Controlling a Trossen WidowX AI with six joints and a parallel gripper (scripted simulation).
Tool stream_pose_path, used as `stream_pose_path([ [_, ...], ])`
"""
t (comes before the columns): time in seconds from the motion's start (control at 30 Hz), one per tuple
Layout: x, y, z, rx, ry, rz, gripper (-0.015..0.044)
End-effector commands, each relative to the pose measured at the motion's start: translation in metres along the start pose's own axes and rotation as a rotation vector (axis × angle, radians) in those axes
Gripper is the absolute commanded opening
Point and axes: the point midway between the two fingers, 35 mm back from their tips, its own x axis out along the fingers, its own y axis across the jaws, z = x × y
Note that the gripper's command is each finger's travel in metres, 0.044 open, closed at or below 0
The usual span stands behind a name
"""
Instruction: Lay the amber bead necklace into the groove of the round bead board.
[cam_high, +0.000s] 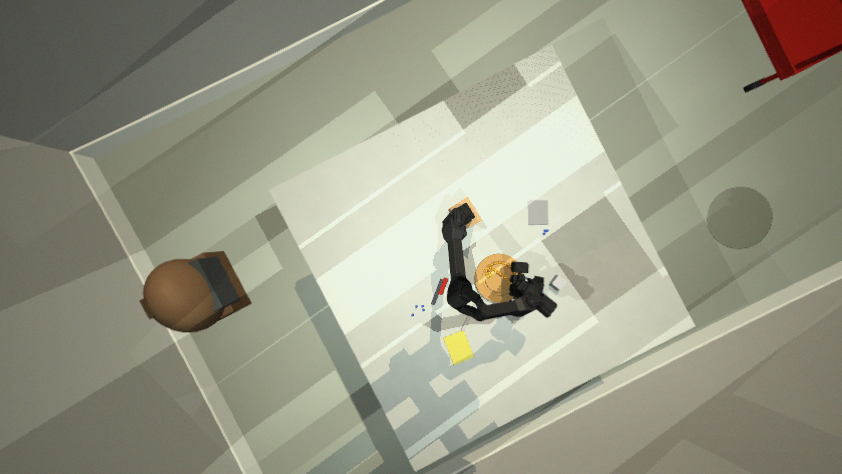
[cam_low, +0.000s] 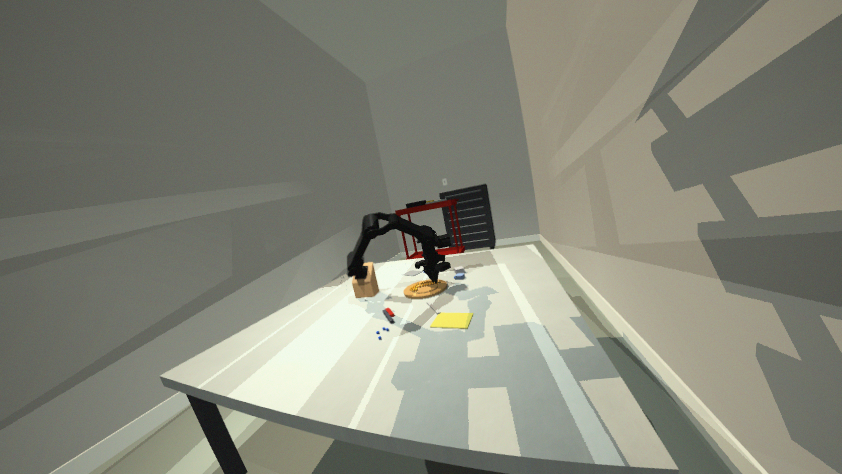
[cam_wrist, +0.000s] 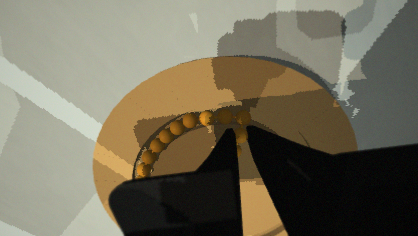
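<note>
The round bead board (cam_high: 488, 296) (cam_low: 410, 293) (cam_wrist: 155, 95) lies flat, with my gripper (cam_high: 516, 281) (cam_low: 434, 280) (cam_wrist: 239, 133) low over it. The amber bead necklace (cam_high: 489, 272) (cam_low: 418, 287) (cam_wrist: 176, 127) lies on the board. In the wrist view its beads follow the left and upper arc of the groove up to just beyond my fingertips. There the strand turns down between the fingers. My gripper is shut on the necklace, with a bead between the tips. My fingers hide the rest of the strand and the lower part of the groove.
A yellow square (cam_high: 458, 347) (cam_low: 451, 320) and a red and grey object (cam_high: 442, 286) (cam_low: 388, 312) lie near the board. A wooden block (cam_high: 474, 219) (cam_low: 366, 284) stands at the arm's base. A grey square (cam_high: 537, 212) and small blue bits (cam_high: 545, 231) lie farther off.
</note>
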Motion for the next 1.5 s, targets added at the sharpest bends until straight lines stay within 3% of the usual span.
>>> stream_pose_path([
  [0.0,-0.001,0.000,0.000,0.000,-0.001,-0.001,0.0000],
  [1.2,0.001,-0.015,0.006,-0.003,0.002,-0.007,0.0000],
  [1.47,-0.002,-0.015,0.007,0.000,-0.004,-0.003,0.0210],
])
